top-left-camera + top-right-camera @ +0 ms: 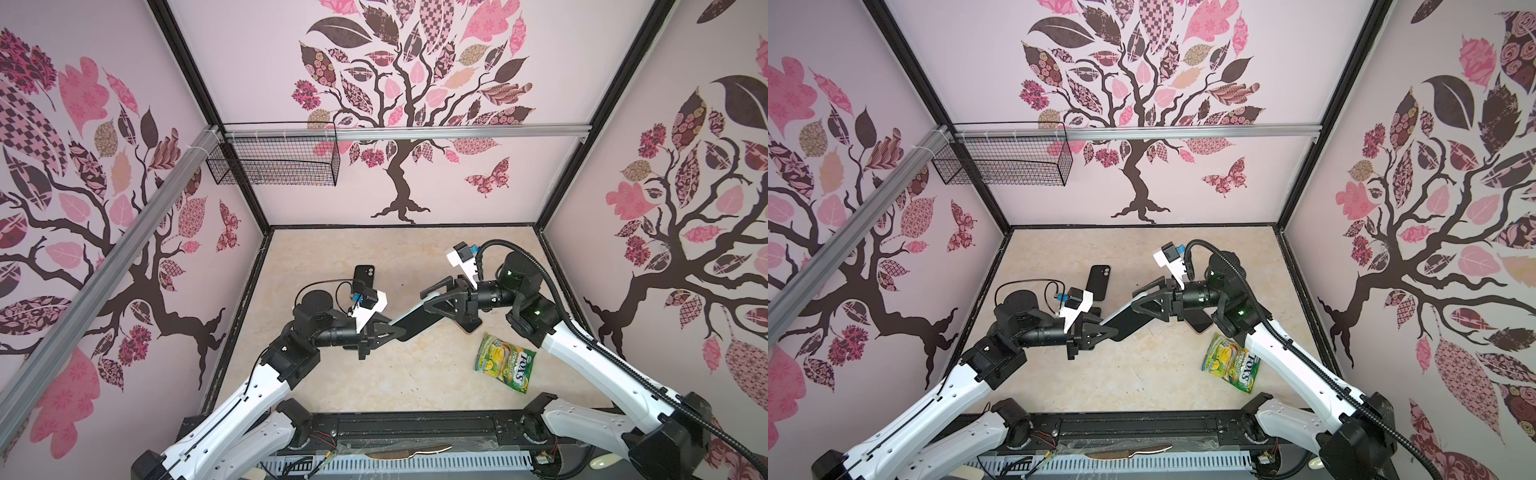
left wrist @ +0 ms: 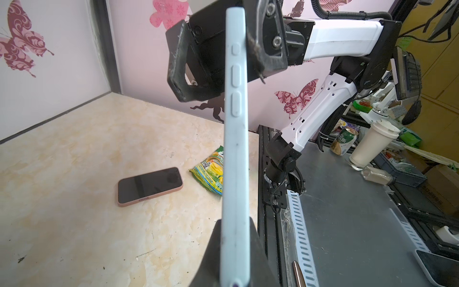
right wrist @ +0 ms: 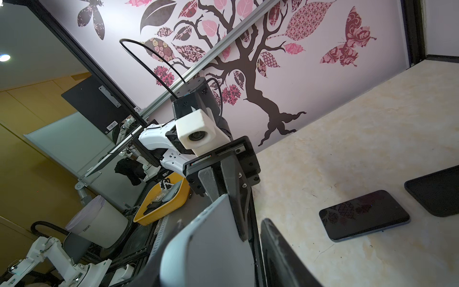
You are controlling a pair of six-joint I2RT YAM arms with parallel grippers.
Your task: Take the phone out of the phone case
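**Cased phone held between two grippers, with table contents**

Item 1, nearest: snack packet (image 1: 505, 365), green and yellow, lay flat on the table (image 1: 374, 386) on the right arm's side.

Item 2: left gripper (image 1: 395, 331), jaws narrow and clamped across one end of the phone case (image 2: 235, 161). In the left wrist view its fingers (image 2: 208, 253) pressed both faces of the pale blue case, which was seen edge-on with its side buttons showing.

Item 3: phone (image 1: 415, 319), seated in that case, dark face upward in both top views, carried clear above the table between the two grippers.

Item 4: right gripper (image 1: 428, 301), at the opposite end of the case, jaws about half spread and straddling it. One finger (image 2: 267, 49) sat close against the case, the other stood off with a visible gap. No firm clamp could be made out.

Item 5: pink-cased phone (image 2: 149, 186), screen up on the table, below the right gripper and near the snack packet.

Item 6: dark phone (image 3: 363, 215), screen up on the table. Near it lay a black slab (image 1: 363, 278), camera lenses upward, beyond the left gripper.

Item 7, farthest: wire basket (image 1: 274, 160), hung from the rail (image 1: 415, 133) on the back wall
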